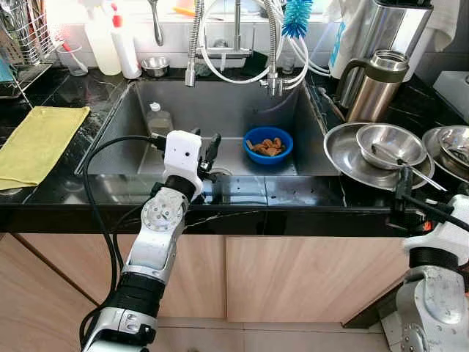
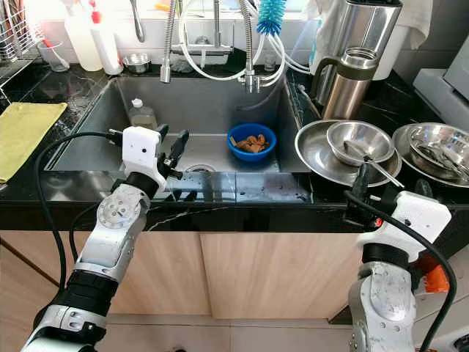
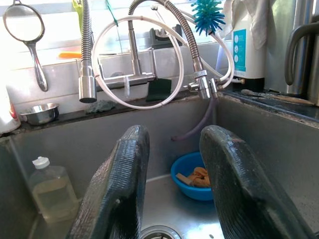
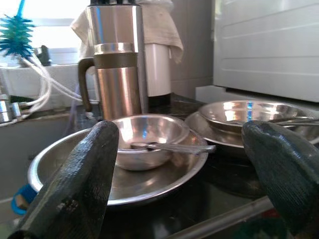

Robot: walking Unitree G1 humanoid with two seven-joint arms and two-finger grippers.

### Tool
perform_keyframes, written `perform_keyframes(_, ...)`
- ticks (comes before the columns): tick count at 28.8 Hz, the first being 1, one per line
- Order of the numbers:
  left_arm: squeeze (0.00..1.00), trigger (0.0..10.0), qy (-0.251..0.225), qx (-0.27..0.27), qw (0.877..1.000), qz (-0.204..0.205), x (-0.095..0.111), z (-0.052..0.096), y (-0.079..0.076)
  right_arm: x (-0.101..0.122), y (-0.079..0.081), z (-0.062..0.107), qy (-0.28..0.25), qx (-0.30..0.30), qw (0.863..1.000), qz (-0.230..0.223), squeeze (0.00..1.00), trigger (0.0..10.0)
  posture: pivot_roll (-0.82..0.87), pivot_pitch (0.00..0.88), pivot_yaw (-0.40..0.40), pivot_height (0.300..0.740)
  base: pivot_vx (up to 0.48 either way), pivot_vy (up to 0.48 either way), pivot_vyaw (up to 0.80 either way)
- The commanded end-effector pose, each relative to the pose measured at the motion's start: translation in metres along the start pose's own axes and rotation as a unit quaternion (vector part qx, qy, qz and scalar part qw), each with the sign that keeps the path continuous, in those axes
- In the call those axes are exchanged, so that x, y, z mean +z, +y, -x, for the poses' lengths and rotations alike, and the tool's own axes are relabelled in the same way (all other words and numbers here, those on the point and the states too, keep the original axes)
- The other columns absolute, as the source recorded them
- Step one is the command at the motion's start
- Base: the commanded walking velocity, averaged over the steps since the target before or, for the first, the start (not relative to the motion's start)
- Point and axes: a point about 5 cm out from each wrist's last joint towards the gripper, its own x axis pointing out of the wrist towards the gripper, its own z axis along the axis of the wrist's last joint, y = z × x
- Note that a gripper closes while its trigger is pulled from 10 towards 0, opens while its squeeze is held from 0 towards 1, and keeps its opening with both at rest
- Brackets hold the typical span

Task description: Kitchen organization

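Observation:
A steel sink (image 1: 132, 125) holds a blue bowl (image 1: 267, 144) with brown bits in it and a plastic bottle (image 1: 157, 119) of pale liquid at its left side. My left gripper (image 1: 211, 152) hovers over the sink's front edge, open with nothing between its fingers (image 3: 124, 189). On the counter to the right, a small steel bowl (image 1: 390, 143) with a spoon (image 4: 172, 146) in it sits in a wide steel plate (image 1: 344, 158). My right gripper (image 2: 360, 192) stands open in front of that plate, holding nothing.
A steel thermos jug (image 1: 374, 84) stands behind the plate, more steel dishes (image 1: 451, 147) to its right. A yellow cloth (image 1: 37, 143) lies left of the sink. Spray bottles (image 1: 117, 44), a small steel cup (image 1: 155, 66), faucet hoses (image 1: 234, 44) and a blue brush (image 1: 297, 16) line the back.

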Motion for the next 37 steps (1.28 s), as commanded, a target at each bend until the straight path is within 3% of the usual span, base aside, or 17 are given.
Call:
perform_keyframes(1,0.00,10.0,0.003,-0.001,1.000,0.001,-0.002,0.003,0.000,-0.003,-0.008,-0.003,0.009,-0.022,1.000,0.006,0.00,10.0,0.04,0.093,-0.001,0.740,0.000,0.000,0.00)
perform_keyframes(10,0.00,10.0,0.003,0.000,1.000,0.000,-0.002,0.003,0.000,-0.003,-0.008,-0.009,0.005,-0.021,1.000,-0.001,0.00,10.0,0.04,0.095,0.000,0.740,0.000,0.000,0.00)
perform_keyframes(12,0.00,10.0,0.003,0.000,1.000,0.000,-0.002,0.003,0.000,-0.004,-0.007,-0.010,0.005,-0.020,1.000,-0.001,0.00,9.5,0.04,0.095,0.000,0.740,0.000,0.000,0.00)
perform_keyframes(13,0.00,10.0,0.003,0.000,1.000,0.000,-0.002,0.003,0.000,-0.004,-0.007,-0.011,0.006,-0.020,1.000,0.000,0.00,7.1,0.05,0.094,0.000,0.740,0.000,0.000,0.00)
perform_keyframes(15,0.00,10.0,0.003,0.000,1.000,-0.001,-0.001,0.003,0.000,-0.004,-0.006,-0.012,0.006,-0.020,1.000,0.000,0.00,7.1,0.05,0.094,0.000,0.740,0.000,0.000,0.00)
perform_keyframes(16,0.00,10.0,0.002,0.000,1.000,-0.001,-0.001,0.003,0.000,-0.004,-0.006,-0.012,0.006,-0.020,1.000,0.000,0.00,4.9,0.05,0.094,-0.001,0.740,0.000,0.000,0.00)
perform_keyframes(18,0.00,10.0,0.002,0.000,1.000,-0.001,-0.001,0.003,0.001,-0.004,-0.006,-0.013,0.006,-0.019,1.000,0.001,0.00,2.1,0.05,0.094,-0.001,0.740,0.000,0.000,0.00)
perform_keyframes(20,0.00,10.0,0.002,0.000,1.000,-0.001,-0.001,0.003,0.001,-0.005,-0.005,-0.014,0.008,-0.017,1.000,0.002,0.00,1.6,0.05,0.094,-0.002,0.740,0.000,0.000,0.00)
perform_keyframes(21,0.00,10.0,0.002,0.000,1.000,-0.001,-0.001,0.003,0.001,-0.005,-0.005,-0.014,0.009,-0.017,1.000,0.002,0.00,1.6,0.05,0.094,-0.002,0.740,0.000,0.000,0.00)
perform_keyframes(23,0.00,10.0,0.002,0.000,1.000,-0.001,-0.001,0.003,0.000,-0.006,-0.004,-0.014,0.011,-0.016,1.000,0.001,0.00,3.7,0.05,0.093,-0.002,0.740,0.000,0.000,0.00)
perform_keyframes(25,0.00,10.0,0.002,-0.001,1.000,-0.001,-0.001,0.003,0.000,-0.007,-0.004,-0.013,0.012,-0.016,1.000,0.000,0.00,4.9,0.05,0.092,-0.002,0.740,0.000,0.000,0.00)
perform_keyframes(26,0.00,10.0,0.002,-0.001,1.000,-0.001,-0.001,0.003,0.000,-0.007,-0.004,-0.013,0.013,-0.016,1.000,0.000,0.00,9.6,0.05,0.092,-0.002,0.740,0.000,0.000,0.00)
perform_keyframes(32,0.00,10.0,0.001,-0.001,1.000,-0.001,-0.001,0.003,0.000,-0.010,-0.004,-0.013,0.019,-0.017,1.000,0.000,0.00,10.0,0.05,0.085,-0.004,0.740,0.000,0.000,0.00)
perform_keyframes(33,0.00,10.0,0.001,-0.001,1.000,-0.001,-0.001,0.003,0.000,-0.010,-0.004,-0.013,0.019,-0.016,1.000,0.001,0.00,4.2,0.05,0.085,-0.004,0.740,0.000,0.000,0.00)
perform_keyframes(34,0.00,10.0,0.001,-0.001,1.000,-0.001,-0.001,0.003,0.000,-0.010,-0.003,-0.014,0.019,-0.015,1.000,0.001,0.00,0.5,0.05,0.082,-0.004,0.740,0.000,0.000,0.00)
perform_keyframes(37,0.00,10.0,0.001,-0.001,1.000,-0.001,-0.001,0.003,0.000,-0.010,-0.002,-0.014,0.019,-0.014,1.000,0.000,0.00,0.1,0.05,0.079,-0.004,0.740,0.000,0.000,0.00)
